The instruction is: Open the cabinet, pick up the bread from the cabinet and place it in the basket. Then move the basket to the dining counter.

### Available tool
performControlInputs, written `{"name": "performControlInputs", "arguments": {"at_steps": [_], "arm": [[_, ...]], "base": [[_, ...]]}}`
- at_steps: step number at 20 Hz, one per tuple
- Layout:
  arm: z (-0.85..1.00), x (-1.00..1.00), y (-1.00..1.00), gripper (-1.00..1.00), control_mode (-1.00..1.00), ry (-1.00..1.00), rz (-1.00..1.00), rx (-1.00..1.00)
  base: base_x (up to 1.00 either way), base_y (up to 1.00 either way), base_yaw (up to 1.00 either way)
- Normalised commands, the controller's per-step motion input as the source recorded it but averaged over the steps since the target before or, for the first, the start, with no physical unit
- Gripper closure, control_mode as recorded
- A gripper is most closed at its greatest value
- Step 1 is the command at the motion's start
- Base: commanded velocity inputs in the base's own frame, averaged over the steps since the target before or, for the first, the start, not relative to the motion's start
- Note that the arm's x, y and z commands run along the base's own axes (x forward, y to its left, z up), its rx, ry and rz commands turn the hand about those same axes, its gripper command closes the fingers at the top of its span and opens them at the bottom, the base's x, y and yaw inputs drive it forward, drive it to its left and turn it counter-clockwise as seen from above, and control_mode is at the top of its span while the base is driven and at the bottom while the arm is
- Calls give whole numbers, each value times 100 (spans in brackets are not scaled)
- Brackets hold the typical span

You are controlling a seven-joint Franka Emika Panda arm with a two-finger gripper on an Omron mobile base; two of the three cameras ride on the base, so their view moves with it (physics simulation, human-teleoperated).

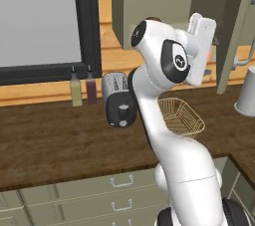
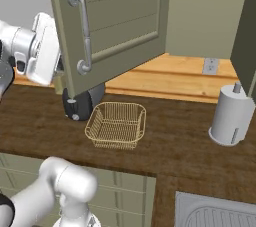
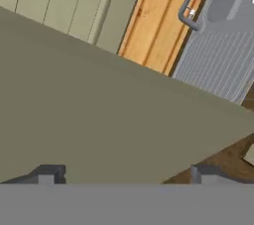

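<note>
Your gripper [image 3: 124,177] is open, fingers wide apart, close against the olive door of the cabinet [image 2: 120,16], already swung open. The basket [image 2: 116,125] waits on the worktop below. Go around the door edge slowly; I cannot see the bread.

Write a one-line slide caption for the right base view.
Open green cabinet door with its silver handle swung over a wooden worktop, empty wire basket below, paper towel roll at right.
</note>
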Motion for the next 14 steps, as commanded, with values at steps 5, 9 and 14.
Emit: {"name": "performControlInputs", "arguments": {"at_steps": [5,9,14], "arm": [[-4,0,-67,-100,-100,-22,-49,10],[-4,0,-89,-100,-100,-20,-43,10],[-10,0,-100,-100,-100,-20,-37,10]], "base": [[0,0,0],[0,0,0],[0,0,0]]}}
